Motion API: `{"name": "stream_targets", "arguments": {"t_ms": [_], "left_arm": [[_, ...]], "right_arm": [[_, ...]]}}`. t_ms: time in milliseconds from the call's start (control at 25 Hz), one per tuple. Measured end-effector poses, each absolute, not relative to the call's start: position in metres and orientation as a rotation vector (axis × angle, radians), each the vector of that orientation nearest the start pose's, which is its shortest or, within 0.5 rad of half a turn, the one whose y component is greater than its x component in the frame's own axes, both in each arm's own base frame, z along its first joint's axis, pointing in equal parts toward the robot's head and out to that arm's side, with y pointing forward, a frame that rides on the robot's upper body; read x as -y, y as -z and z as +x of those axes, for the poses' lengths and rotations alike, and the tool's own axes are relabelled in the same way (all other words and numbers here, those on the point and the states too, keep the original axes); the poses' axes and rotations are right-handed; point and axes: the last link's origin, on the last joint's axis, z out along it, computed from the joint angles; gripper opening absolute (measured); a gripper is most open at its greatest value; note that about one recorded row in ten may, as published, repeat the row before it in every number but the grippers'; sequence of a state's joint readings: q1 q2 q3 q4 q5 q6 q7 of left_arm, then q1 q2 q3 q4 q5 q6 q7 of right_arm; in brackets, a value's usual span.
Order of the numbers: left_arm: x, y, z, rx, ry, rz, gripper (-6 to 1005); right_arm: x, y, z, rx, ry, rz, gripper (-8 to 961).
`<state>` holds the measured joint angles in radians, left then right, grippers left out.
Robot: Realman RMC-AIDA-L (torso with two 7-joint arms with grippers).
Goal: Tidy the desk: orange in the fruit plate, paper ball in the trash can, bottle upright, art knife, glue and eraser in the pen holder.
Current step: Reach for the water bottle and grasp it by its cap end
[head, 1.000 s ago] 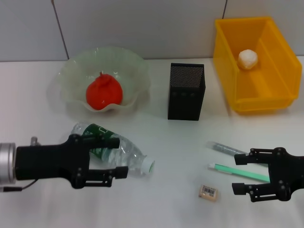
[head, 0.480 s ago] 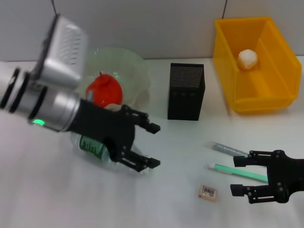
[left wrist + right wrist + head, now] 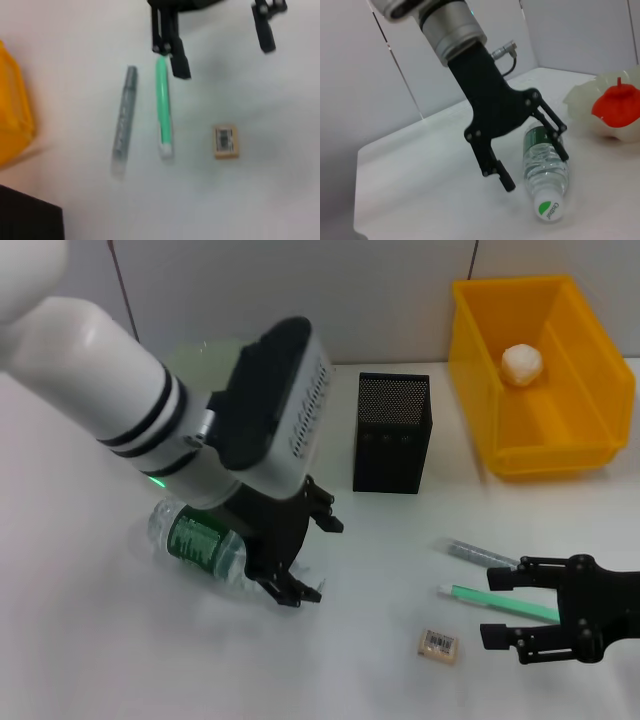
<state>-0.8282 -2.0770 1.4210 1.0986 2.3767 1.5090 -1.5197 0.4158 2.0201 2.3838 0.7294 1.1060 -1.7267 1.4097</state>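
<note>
The clear bottle [image 3: 196,540] with a green label lies on its side on the white desk; it also shows in the right wrist view [image 3: 544,167]. My left gripper [image 3: 312,562] is open and reaches down from above, its jaws either side of the bottle's cap end [image 3: 535,170]. The orange [image 3: 617,104] sits in the pale-green fruit plate [image 3: 195,356], hidden by my arm in the head view. The paper ball [image 3: 522,362] lies in the yellow trash can [image 3: 580,445]. The green art knife [image 3: 500,602], grey glue stick [image 3: 475,552] and eraser [image 3: 438,644] lie near my open right gripper [image 3: 505,608]. The black pen holder [image 3: 392,435] stands upright.
My left arm's white forearm [image 3: 90,370] crosses the left half of the desk and covers most of the plate. The left wrist view shows the glue stick [image 3: 124,120], knife [image 3: 164,107] and eraser [image 3: 226,141] side by side. A grey wall stands behind the desk.
My left arm has risen from lying low at the left and swung in, its gripper now pointing down over the bottle's cap end. The right gripper has stayed still.
</note>
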Motion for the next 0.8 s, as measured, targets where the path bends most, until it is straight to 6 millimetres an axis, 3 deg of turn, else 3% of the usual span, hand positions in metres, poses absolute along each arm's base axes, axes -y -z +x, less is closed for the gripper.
{"name": "stream_targets", "arguments": {"t_ms": [480,800], "left_arm": [[-0.376,0.071,-0.133,-0.75,-0.719,-2.981,792],[-0.377,0.077,-0.137,-0.768,-0.75,-2.968,775]], "right_arm": [[-0.292,-0.023,0.29,-0.679,-0.594,-2.848,798],[-0.293,-0.023,0.29,-0.678,-0.597,-2.845,797]]}}
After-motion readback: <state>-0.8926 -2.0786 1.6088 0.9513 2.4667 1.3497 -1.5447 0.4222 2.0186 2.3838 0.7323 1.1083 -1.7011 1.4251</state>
